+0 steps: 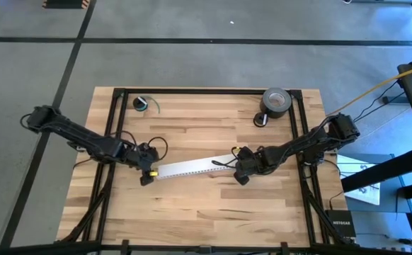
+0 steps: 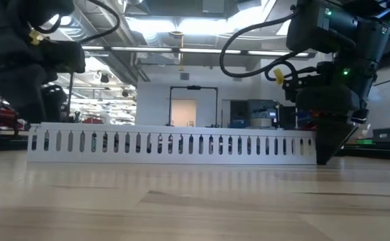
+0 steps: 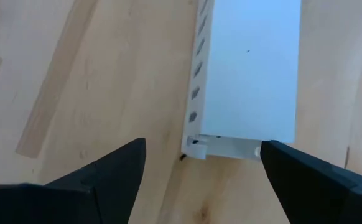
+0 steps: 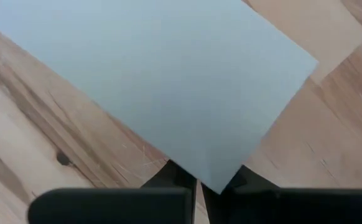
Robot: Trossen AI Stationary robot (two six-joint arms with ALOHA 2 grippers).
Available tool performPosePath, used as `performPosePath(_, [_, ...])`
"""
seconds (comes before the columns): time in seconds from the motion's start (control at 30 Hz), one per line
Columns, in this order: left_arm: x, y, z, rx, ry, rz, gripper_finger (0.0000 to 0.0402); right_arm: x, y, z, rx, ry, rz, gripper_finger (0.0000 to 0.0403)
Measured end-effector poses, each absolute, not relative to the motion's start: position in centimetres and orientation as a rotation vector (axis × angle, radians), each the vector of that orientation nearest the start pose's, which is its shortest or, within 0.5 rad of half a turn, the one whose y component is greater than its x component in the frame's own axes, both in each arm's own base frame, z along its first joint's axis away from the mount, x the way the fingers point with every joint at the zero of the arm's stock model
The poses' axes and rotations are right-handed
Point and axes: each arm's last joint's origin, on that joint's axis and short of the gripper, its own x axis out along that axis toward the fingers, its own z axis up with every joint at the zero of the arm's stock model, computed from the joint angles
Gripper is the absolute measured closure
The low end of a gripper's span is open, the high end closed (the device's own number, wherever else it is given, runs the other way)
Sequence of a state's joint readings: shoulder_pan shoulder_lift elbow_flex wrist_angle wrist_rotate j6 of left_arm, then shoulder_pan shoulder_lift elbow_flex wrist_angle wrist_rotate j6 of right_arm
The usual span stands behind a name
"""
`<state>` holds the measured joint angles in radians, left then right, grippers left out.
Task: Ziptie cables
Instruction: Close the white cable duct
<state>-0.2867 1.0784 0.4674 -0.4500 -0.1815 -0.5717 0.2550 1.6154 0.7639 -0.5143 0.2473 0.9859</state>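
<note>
A long white slotted strip (image 1: 195, 165) lies flat on the wooden table (image 1: 199, 212), between my two grippers. My left gripper (image 1: 146, 174) is open at the strip's left end (image 3: 227, 146), one finger on either side of it, touching nothing. My right gripper (image 1: 241, 173) points down at the strip's right end (image 2: 309, 144), with its fingers closed at the near corner. The loose wires and the thin black zipties do not show in any view. My right gripper comes from above, pointing down, at the near corner of the white strip's right end (image 4: 221, 177). One fingertip (image 4: 171, 175) shows on either side of that corner. The white top hides the place of contact, so the kind of hold cannot be told. The strip rests on the table.
A small round coil with a green wire (image 1: 143, 104) lies at the far left of the table. A roll of dark tape (image 1: 277, 101) and a small black ring (image 1: 260, 120) lie at the far right. A black frame (image 1: 206, 91) borders the table.
</note>
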Motion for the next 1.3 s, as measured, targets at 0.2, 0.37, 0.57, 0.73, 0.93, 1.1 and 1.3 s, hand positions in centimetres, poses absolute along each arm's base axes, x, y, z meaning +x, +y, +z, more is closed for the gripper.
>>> performPosePath(0.2, [16.4,-4.6,16.0,-0.282,1.084,0.21,0.0098,24.8,6.1,12.9,0.513,1.199,-0.659,0.0403])
performPosePath(0.37, [15.5,-4.7,16.6,-0.315,1.088,0.21,0.0098,24.6,6.0,13.6,0.485,1.257,-0.696,0.0403])
performPosePath(0.57, [14.5,-5.1,16.9,-0.329,1.06,0.204,0.0098,23.6,5.7,17.5,0.402,1.38,-0.793,0.0403])
performPosePath(0.73, [14.5,-5.4,15.4,-0.299,1.011,0.215,0.0098,23.5,4.6,18.4,0.438,1.334,-0.844,0.0403])
performPosePath(0.93, [14.9,-5.5,13.9,-0.312,0.96,0.19,0.0098,24.7,3.9,17.2,0.542,1.243,-0.77,0.0403])
performPosePath(1.1, [15.0,-5.5,13.0,-0.298,0.963,0.185,0.0098,25.6,3.4,17.1,0.568,1.188,-0.741,0.0403])
performPosePath(1.3, [15.1,-5.4,12.6,-0.29,0.967,0.181,0.0098,26.6,3.5,16.0,0.568,1.18,-0.719,0.0403])
